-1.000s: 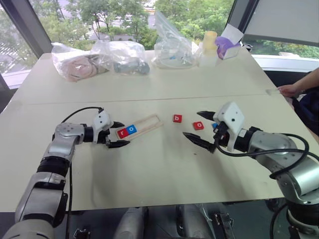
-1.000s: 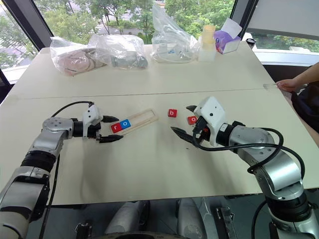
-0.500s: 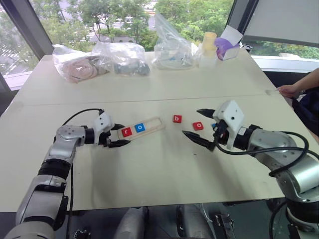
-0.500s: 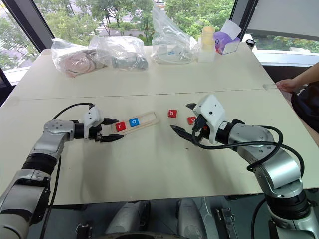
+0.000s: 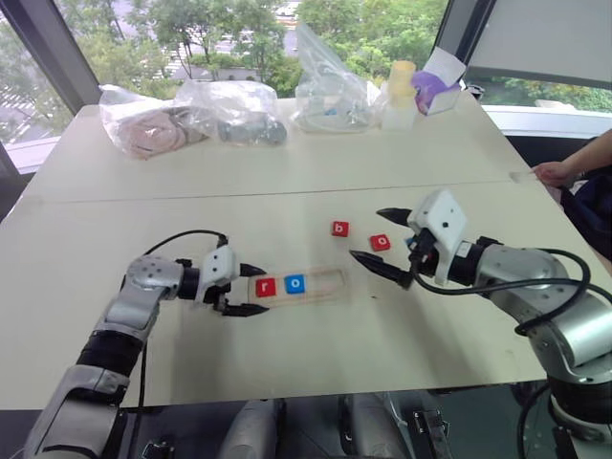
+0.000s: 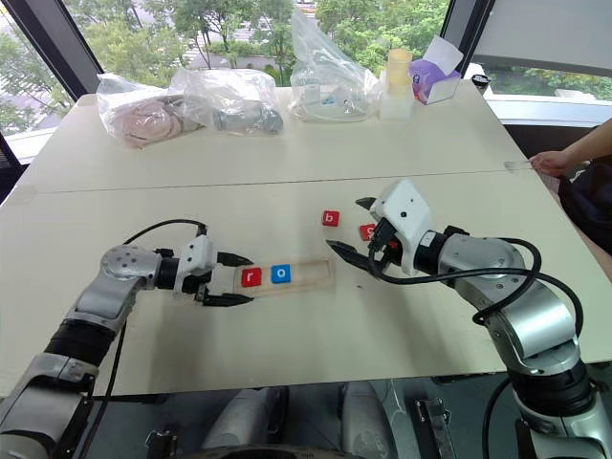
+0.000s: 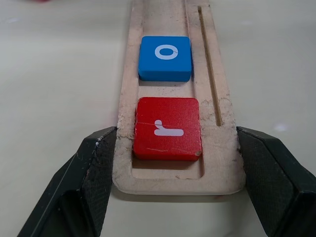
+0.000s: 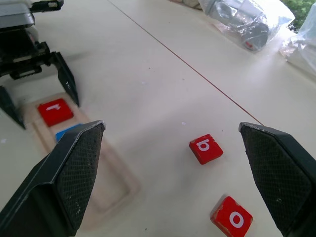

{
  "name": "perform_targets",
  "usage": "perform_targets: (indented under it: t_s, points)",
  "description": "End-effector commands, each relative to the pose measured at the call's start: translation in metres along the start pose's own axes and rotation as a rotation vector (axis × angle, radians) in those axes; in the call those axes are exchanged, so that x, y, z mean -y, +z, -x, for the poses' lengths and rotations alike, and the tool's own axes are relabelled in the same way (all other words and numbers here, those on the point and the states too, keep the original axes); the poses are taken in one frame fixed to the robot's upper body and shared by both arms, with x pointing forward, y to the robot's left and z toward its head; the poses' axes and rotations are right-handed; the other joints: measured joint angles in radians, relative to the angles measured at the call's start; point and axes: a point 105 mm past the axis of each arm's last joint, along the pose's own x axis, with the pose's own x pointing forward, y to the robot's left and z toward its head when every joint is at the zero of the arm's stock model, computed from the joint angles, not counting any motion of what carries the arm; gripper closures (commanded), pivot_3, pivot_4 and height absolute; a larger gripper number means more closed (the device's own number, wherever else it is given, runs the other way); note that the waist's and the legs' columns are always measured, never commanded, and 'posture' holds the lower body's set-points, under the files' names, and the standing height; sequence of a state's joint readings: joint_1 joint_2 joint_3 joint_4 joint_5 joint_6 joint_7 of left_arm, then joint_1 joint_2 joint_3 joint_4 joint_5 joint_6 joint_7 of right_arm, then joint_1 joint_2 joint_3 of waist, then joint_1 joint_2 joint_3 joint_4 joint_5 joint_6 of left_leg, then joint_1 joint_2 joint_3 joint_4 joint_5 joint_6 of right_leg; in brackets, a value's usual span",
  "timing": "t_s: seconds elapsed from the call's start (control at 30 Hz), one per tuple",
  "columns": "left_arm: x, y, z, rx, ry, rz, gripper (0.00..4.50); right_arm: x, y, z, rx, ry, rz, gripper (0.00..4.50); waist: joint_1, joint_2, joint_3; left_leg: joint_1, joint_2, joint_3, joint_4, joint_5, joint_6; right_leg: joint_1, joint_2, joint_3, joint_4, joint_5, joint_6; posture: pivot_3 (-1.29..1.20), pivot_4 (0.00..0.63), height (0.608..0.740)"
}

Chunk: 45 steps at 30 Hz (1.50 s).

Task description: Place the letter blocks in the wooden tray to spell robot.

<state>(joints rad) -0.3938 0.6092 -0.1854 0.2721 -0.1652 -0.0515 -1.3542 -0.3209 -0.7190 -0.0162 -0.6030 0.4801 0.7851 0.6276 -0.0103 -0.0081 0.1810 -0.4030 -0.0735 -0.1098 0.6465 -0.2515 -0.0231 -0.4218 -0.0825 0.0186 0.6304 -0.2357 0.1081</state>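
Observation:
The wooden tray (image 5: 320, 285) lies across the table in front of me, holding a red r block (image 5: 266, 287) and a blue o block (image 5: 295, 283) at its left end. My left gripper (image 5: 255, 290) is shut on that end of the tray, one finger against each long side, as the left wrist view shows around the red r block (image 7: 167, 128). A red b block (image 5: 340, 229) and a red o block (image 5: 381, 242) lie loose on the table beyond the tray's right end. My right gripper (image 5: 367, 234) hovers open just right of them, holding nothing.
Several clear plastic bags (image 5: 196, 113), a pale cup (image 5: 402, 81) and a purple-and-white box (image 5: 438, 86) stand along the table's far side. A person's hand (image 5: 553, 173) rests at the right edge. A seam (image 5: 287, 191) crosses the tabletop.
My left gripper closed on the tray's left end and dragged it nearer to me and rightward, turning it from slanted to nearly level across. The right gripper stayed still.

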Motion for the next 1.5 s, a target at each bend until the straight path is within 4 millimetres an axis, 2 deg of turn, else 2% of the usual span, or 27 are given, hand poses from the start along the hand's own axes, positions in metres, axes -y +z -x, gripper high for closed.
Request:
perform_targets:
  t_s: [0.03, 0.5, 0.57, 0.6, 0.77, 0.9, 1.17, 1.27, 1.37, 1.5]
  points:
    - [0.015, -0.004, -0.006, -0.017, -0.071, 0.013, 1.37, 0.002, 0.011, 0.001, 0.035, -0.005, 0.044, 0.0, 0.001, 0.0, 0.0, 0.0, 0.0, 0.0, 0.0, 0.0, 0.0, 0.0, 0.0, 0.0, 0.0, 0.0, 0.0, 0.0, 0.15, 0.74]
    - [0.03, -0.003, -0.011, -0.03, -0.093, 0.021, 1.37, -0.001, 0.009, -0.001, 0.033, 0.003, 0.035, 0.0, 0.0, 0.0, 0.0, 0.0, 0.0, 0.0, 0.0, 0.0, 0.0, 0.0, 0.0, 0.0, 0.0, 0.0, 0.0, 0.0, 0.15, 0.74]
    - [0.03, -0.004, -0.01, -0.038, -0.081, 0.035, 0.32, -0.002, 0.007, -0.002, 0.028, 0.004, 0.037, 0.0, 0.0, 0.0, 0.0, 0.0, 0.0, 0.0, 0.0, 0.0, 0.0, 0.0, 0.001, 0.0, 0.0, 0.0, 0.0, 0.0, 0.15, 0.74]
    - [0.03, -0.005, -0.009, -0.043, -0.078, 0.042, 0.03, -0.002, 0.006, -0.003, 0.025, 0.005, 0.038, 0.0, 0.0, 0.0, 0.0, 0.0, 0.0, 0.0, 0.0, 0.0, 0.0, 0.0, 0.001, 0.0, 0.0, 0.0, 0.0, 0.0, 0.15, 0.74]
    - [0.03, -0.006, -0.008, -0.049, -0.057, 0.047, 0.03, -0.005, 0.002, -0.007, 0.014, 0.012, 0.041, 0.0, 0.001, 0.0, 0.0, 0.0, 0.0, 0.0, 0.0, 0.0, 0.0, 0.0, 0.0, 0.0, 0.0, 0.0, 0.0, 0.0, 0.15, 0.74]
    - [0.022, 0.0, 0.004, -0.038, 0.024, 0.04, 0.03, -0.013, -0.009, -0.014, -0.011, 0.063, 0.026, 0.0, -0.001, 0.0, 0.0, 0.0, 0.001, 0.0, 0.0, 0.0, 0.0, 0.0, 0.0, 0.0, 0.0, 0.0, 0.0, 0.0, 0.15, 0.74]
    - [0.009, 0.023, 0.031, 0.039, 0.174, 0.047, 0.03, 0.01, -0.028, -0.049, -0.068, -0.022, -0.067, 0.0, -0.004, 0.0, 0.0, 0.0, 0.001, 0.0, 0.0, 0.0, -0.001, -0.003, 0.002, 0.001, 0.001, 0.001, -0.001, 0.0, 0.15, 0.74]
    - [0.009, 0.031, 0.04, 0.058, 0.217, 0.062, 0.03, 0.015, -0.031, -0.057, -0.078, -0.029, -0.07, 0.0, -0.001, 0.0, 0.0, -0.001, 0.001, 0.0, 0.0, 0.0, -0.001, -0.003, 0.002, 0.001, 0.001, 0.001, -0.001, 0.0, 0.15, 0.74]
    - [0.01, 0.038, 0.048, 0.076, 0.25, 0.084, 0.03, 0.03, -0.039, -0.063, -0.117, -0.105, -0.074, 0.0, -0.002, 0.0, 0.0, -0.002, 0.001, 0.0, 0.0, 0.0, -0.001, -0.004, 0.001, 0.001, 0.001, 0.001, -0.001, 0.0, 0.15, 0.74]
    - [0.009, 0.047, 0.055, 0.114, 0.304, 0.128, 0.03, 0.044, -0.046, -0.075, -0.162, -0.176, -0.22, 0.0, -0.005, 0.001, 0.001, -0.002, 0.001, 0.0, -0.001, 0.0, -0.001, -0.004, 0.001, 0.001, 0.001, 0.001, -0.002, 0.0, 0.15, 0.74]
